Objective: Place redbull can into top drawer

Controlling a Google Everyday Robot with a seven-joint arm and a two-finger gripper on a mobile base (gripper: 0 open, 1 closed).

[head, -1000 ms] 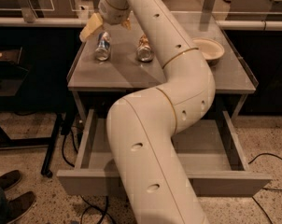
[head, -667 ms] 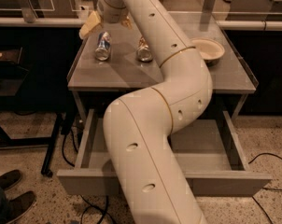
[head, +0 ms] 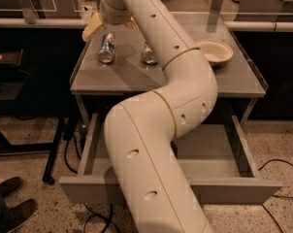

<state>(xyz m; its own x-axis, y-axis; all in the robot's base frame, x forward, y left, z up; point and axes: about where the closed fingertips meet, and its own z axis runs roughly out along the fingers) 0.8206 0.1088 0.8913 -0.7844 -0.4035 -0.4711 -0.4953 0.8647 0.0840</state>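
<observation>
Arm's elbow has swung left vs a sec ago but claw point(head: 112, 25) barely moved, fingers spread open just above redbull can point(head: 106, 47) lying on its side at back-left of grey tabletop point(head: 112, 79), so prob. grasp not yet made, top drawer point(head: 238, 191) pulled open below, speckled floor point(head: 282, 140) around.

Single camera view — mounted high off the table's point(head: 234, 84) near edge, facing down and forward. Nearest: arm point(head: 151, 174) filling the centre, top drawer point(head: 234, 191) (open) below. Farthest: gripper point(head: 111, 28) at the far-left corner — fingers apart over the redbull can point(head: 106, 48).
</observation>
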